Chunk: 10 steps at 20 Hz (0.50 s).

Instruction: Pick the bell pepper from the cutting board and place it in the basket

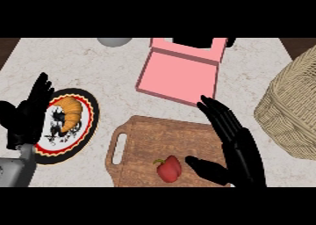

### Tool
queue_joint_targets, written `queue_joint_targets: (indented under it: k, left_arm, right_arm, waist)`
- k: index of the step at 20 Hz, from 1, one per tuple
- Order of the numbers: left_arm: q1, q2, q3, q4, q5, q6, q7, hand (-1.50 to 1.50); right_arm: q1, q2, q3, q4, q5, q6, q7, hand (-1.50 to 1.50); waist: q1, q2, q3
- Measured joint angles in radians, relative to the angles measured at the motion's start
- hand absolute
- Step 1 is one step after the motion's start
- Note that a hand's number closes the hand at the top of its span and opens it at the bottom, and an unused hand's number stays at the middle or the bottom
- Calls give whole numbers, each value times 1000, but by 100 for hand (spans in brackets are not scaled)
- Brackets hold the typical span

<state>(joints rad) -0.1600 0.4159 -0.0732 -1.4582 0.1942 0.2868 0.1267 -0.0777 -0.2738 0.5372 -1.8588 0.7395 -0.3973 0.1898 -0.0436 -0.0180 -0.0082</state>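
Observation:
A small red bell pepper [169, 168] lies on the wooden cutting board [148, 136], near the board's front edge. My right hand [235, 145] is over the board's right part, open, fingers straight and pointing away, thumb spread toward the pepper with a small gap between them. The wicker basket [296, 110] stands at the right edge of the counter, partly cut off by the view. My left hand [24, 116] rests open at the left edge, fingers up, partly over a plate.
A plate [83, 127] with a red and black rim carries a croissant [71, 113] at the left. A pink box [180, 74] sits behind the board. A grey round object [115, 41] lies at the counter's far edge.

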Motion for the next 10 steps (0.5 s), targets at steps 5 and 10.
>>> queue_joint_targets:
  k: [5,10]
  left_arm:
    - [-1,3,4,3,-1,-5,-3,0]
    - [-19,-2,6,1,5,-18,4,0]
  right_arm:
    - [34,-118,60,-101,75,278,228,-150]
    - [34,-134,129,-320,74,562,504,-150]
  waist:
    - [-1,1,-1]
    - [15,7,2]
